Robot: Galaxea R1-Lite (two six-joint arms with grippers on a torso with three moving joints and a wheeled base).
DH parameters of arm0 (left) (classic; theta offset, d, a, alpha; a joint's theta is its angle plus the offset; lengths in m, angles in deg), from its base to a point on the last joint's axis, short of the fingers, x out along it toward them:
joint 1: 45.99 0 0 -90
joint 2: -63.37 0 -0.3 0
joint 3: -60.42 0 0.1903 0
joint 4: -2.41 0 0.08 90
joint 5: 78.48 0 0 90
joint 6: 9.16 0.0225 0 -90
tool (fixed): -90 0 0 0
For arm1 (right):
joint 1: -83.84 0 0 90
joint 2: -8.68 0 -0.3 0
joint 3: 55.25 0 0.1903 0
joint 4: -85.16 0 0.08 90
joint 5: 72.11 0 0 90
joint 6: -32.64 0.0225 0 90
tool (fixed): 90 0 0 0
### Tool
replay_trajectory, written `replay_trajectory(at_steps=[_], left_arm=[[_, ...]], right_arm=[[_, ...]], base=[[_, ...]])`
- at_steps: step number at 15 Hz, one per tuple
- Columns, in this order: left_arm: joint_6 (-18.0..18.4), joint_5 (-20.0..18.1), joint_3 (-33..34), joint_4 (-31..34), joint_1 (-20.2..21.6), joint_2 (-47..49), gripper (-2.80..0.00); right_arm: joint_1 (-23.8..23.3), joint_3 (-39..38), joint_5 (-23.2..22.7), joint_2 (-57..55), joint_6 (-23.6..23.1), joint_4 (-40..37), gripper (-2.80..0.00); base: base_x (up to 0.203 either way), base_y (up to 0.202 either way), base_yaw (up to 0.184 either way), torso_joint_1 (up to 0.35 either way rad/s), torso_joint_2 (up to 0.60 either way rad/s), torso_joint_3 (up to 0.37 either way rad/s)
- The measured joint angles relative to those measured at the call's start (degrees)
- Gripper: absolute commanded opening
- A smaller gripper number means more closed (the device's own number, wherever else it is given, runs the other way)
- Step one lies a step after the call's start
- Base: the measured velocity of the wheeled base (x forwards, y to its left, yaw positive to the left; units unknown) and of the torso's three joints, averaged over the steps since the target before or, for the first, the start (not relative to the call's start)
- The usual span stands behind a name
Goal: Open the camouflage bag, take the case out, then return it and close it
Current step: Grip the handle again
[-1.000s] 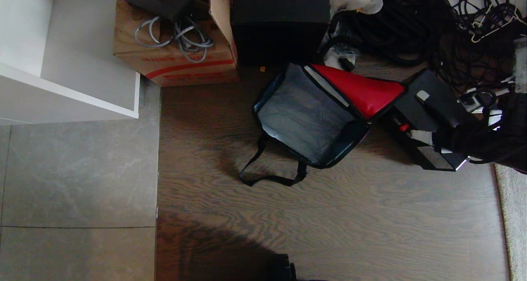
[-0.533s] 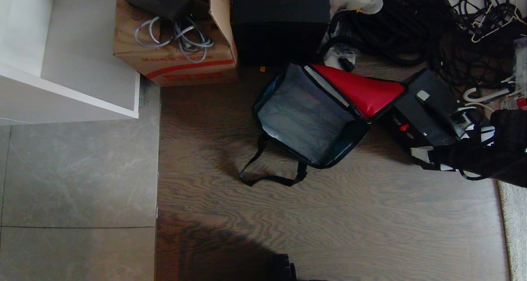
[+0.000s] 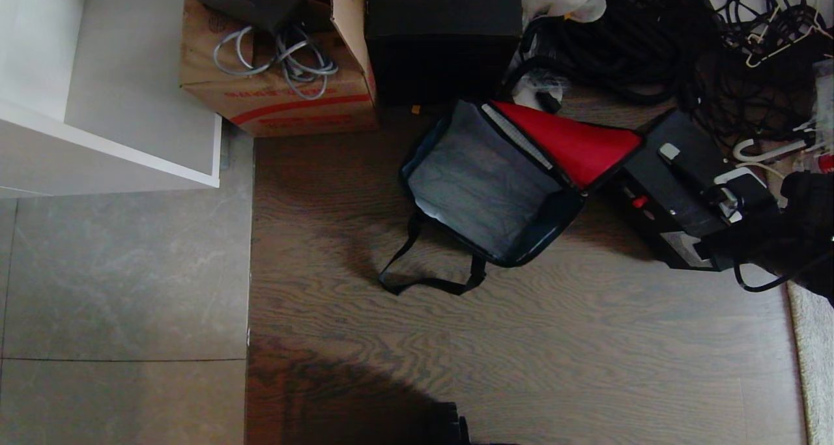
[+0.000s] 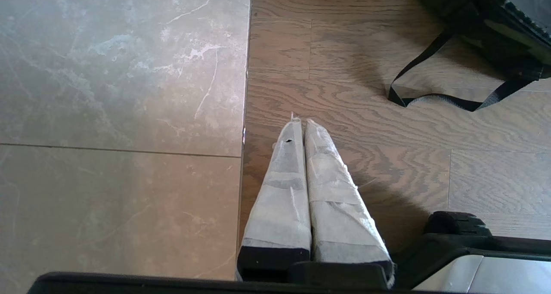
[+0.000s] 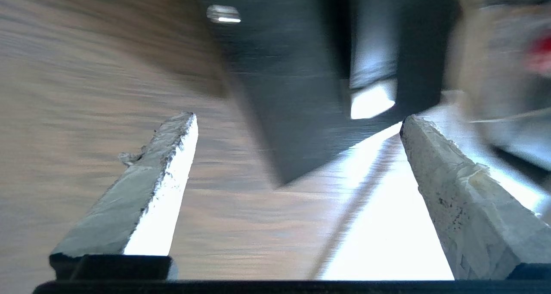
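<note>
Right pincer (image 5: 297, 130) spread wide, gripping nothing, hanging just off a corner of the case (image 3: 677, 191). Case lies on the wood floor (image 3: 521, 354), touching the camouflage bag (image 3: 488, 184), which gapes unzipped and hollow. Opening and removal look done; return and closing remain. Left pincer (image 4: 301, 122) pressed together, parked over the floor.

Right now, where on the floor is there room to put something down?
The wood floor in front of the open bag and its strap is bare, and so are the grey tiles. Behind the bag it is crowded: cardboard box, black box, cables.
</note>
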Motion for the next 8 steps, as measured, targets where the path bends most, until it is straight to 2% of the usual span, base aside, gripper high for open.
replay_trajectory(at_steps=[2, 4, 6, 8], left_arm=[[0.0, -0.03, 0.0, 0.02, 0.0, 0.0, -2.8], [0.0, -0.05, 0.0, 0.0, 0.02, 0.0, -2.8], [0.0, -0.05, 0.0, 0.0, 0.02, 0.0, -2.8], [0.0, -0.05, 0.0, 0.02, 0.02, 0.0, -2.8]], right_arm=[[0.0, 0.24, 2.26, -0.55, -3.98, 3.87, 0.0], [0.71, 0.59, 6.31, -1.52, -4.66, 7.31, 0.0], [2.42, 1.35, 12.64, -3.24, -4.6, 10.04, 0.0], [3.42, 2.55, 14.78, -5.3, -4.69, 14.06, 0.0]], base=[[0.0, 0.0, 0.0, 0.0, 0.0, 0.0], [0.0, 0.0, 0.0, 0.0, 0.0, 0.0], [0.0, 0.0, 0.0, 0.0, 0.0, 0.0], [0.0, 0.0, 0.0, 0.0, 0.0, 0.0]])
